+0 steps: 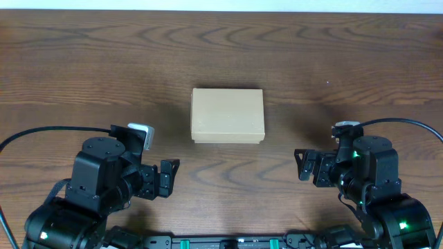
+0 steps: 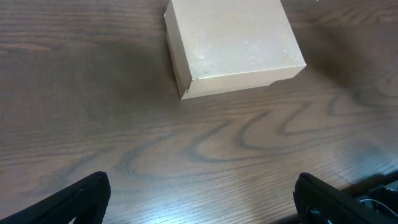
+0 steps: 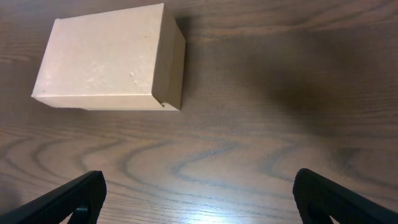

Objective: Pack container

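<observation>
The container (image 1: 228, 115) is a small tan cardboard box with its lid shut, lying flat in the middle of the wooden table (image 1: 69, 69). My left gripper (image 1: 166, 178) sits near the front edge, to the box's front left and well apart from it. In the left wrist view the container (image 2: 233, 43) lies ahead, and the left gripper (image 2: 201, 186) stands open with only bare wood between its fingers. My right gripper (image 1: 304, 168) mirrors it at the front right. The right wrist view shows the container (image 3: 109, 57) ahead to the left, and the right gripper (image 3: 199, 183) open and holding nothing.
Black cables (image 1: 41, 131) loop from both arm bases along the table's left and right front. A black mounting rail (image 1: 228, 242) runs along the front edge between the arms. Dark wood grain stretches behind and beside the box.
</observation>
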Action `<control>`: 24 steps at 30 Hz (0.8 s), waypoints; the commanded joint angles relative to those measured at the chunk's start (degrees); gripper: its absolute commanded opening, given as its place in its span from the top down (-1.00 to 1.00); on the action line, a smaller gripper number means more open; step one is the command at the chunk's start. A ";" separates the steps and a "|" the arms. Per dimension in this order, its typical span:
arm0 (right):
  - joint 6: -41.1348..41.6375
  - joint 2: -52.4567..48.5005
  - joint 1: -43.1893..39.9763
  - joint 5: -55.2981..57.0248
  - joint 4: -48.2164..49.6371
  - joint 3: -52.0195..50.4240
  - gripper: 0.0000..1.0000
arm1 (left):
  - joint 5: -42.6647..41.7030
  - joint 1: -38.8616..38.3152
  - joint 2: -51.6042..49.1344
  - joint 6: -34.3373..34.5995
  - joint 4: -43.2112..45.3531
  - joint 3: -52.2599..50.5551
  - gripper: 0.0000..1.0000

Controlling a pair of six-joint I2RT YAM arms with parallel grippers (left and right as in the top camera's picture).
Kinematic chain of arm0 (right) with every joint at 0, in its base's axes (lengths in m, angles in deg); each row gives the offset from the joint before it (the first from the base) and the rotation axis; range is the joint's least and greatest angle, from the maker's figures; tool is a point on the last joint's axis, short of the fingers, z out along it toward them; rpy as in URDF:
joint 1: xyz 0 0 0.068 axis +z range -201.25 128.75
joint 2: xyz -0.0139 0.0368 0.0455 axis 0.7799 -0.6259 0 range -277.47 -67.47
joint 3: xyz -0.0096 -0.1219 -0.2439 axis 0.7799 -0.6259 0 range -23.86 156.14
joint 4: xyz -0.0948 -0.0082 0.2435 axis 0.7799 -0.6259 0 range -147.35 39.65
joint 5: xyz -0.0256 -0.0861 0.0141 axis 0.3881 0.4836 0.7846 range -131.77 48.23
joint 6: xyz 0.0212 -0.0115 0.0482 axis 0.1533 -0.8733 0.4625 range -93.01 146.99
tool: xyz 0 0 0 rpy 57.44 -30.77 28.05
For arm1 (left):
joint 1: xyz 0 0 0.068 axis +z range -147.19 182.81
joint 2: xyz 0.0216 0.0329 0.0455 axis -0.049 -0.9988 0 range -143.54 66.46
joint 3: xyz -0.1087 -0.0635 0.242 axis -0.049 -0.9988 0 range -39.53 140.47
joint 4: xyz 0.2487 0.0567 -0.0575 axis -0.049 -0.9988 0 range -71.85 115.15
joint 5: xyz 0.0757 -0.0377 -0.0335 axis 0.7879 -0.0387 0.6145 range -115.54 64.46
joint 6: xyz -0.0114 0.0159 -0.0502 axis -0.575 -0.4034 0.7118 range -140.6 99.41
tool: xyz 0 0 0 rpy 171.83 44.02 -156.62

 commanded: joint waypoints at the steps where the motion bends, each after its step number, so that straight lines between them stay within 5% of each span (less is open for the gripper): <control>1: 0.98 -0.02 0.44 0.59 -0.15 -0.28 -0.99 | 0.15 -0.13 0.20 0.20 -0.31 0.28 -0.91; 7: 0.98 -0.02 0.44 0.59 -0.15 -0.28 -0.98 | 1.01 -0.35 0.83 -0.35 -0.68 0.28 -0.91; 13: 0.98 -0.02 0.44 0.59 -0.15 -0.28 -0.98 | 13.07 1.14 4.02 -1.73 6.45 -2.12 -0.90; 24: 0.98 -0.02 0.44 0.59 -0.15 -0.28 -0.98 | 13.88 14.01 22.29 -10.12 27.04 -26.88 -0.90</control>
